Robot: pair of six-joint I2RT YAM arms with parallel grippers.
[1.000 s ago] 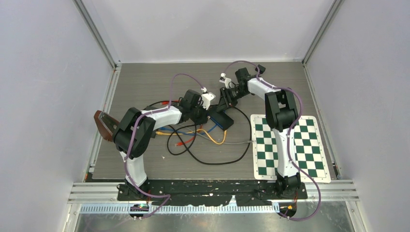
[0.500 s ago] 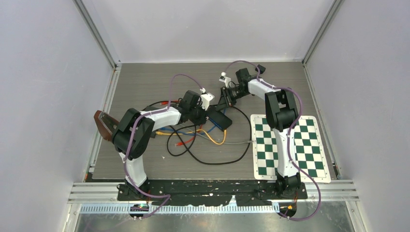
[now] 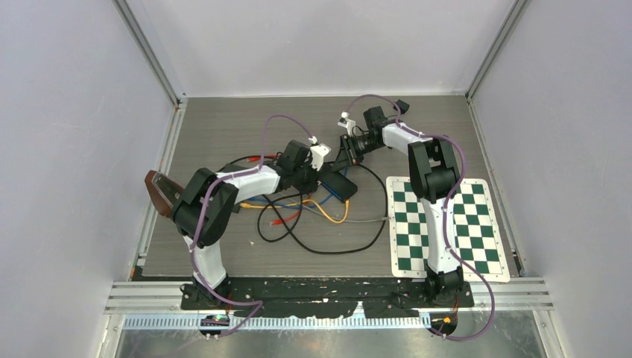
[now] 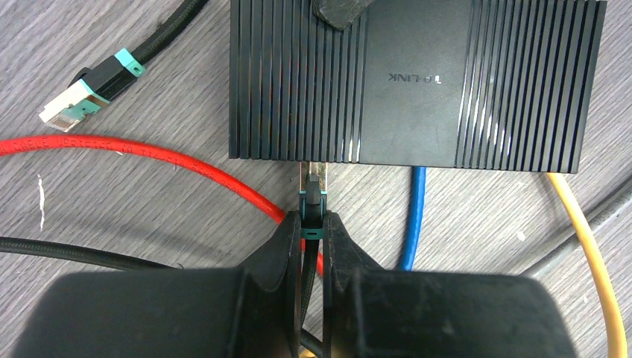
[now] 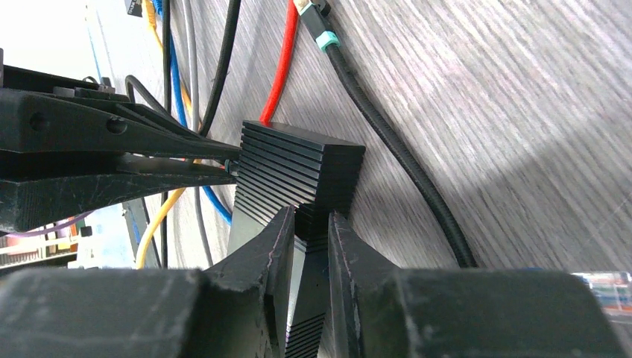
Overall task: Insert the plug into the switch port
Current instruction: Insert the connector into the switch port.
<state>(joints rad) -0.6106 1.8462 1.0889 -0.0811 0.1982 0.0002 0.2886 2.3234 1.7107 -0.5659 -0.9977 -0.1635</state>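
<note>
Your left jaws are pinching the plug by its black boot w/ teal band, just behind the clip. Its clear tip meets the near edge of the black ribbed TP-Link switch; can't tell if it's seated in the port. A blue cable runs under the switch beside it. Your right jaws pinch the switch's far long side, holding it up off the desk.
</note>
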